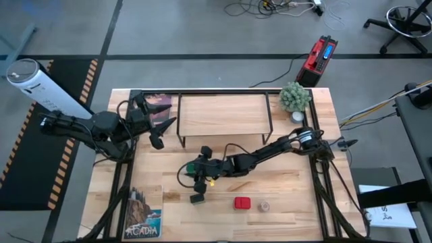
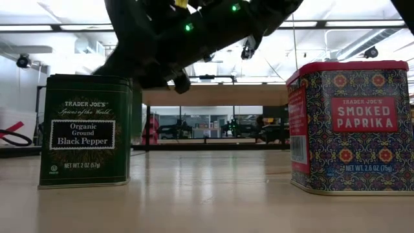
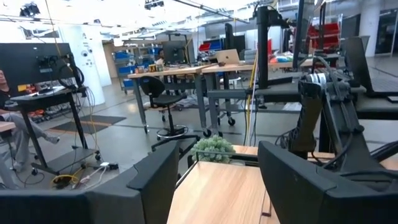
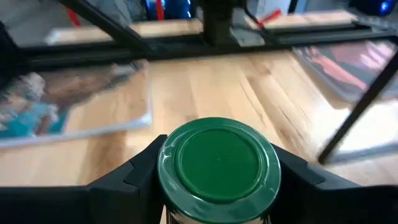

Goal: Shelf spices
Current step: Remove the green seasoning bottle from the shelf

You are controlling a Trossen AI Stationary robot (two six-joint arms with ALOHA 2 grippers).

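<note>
The right hand (image 4: 217,180) is seen closed around a green-capped jar (image 4: 217,165), its two dark fingers (image 4: 134,174) pressed against opposite sides just below the cap. In the high view this hand (image 1: 200,169) is placed over the middle of the worktop (image 1: 290,182), in front of the shelf (image 1: 223,111), with the right arm stretched in from the right side.

A dark green Trader Joe's black pepper tin (image 2: 87,133) stands upright on the worktop just in front of that hand; in the high view it shows as a small dark container (image 1: 196,198). To its right a red smoked paprika tin (image 1: 242,202) stands, and a tiny tan round jar (image 1: 264,206) sits just beside the tin. No spice is seen on the shelf's wooden top.

The left hand (image 1: 154,121) is held open and empty at the left end of the shelf, above a picture card (image 1: 158,104). A potted plant (image 1: 295,98) stands at the shelf's right end. Another card (image 1: 143,216) lies at the worktop's front left.
</note>
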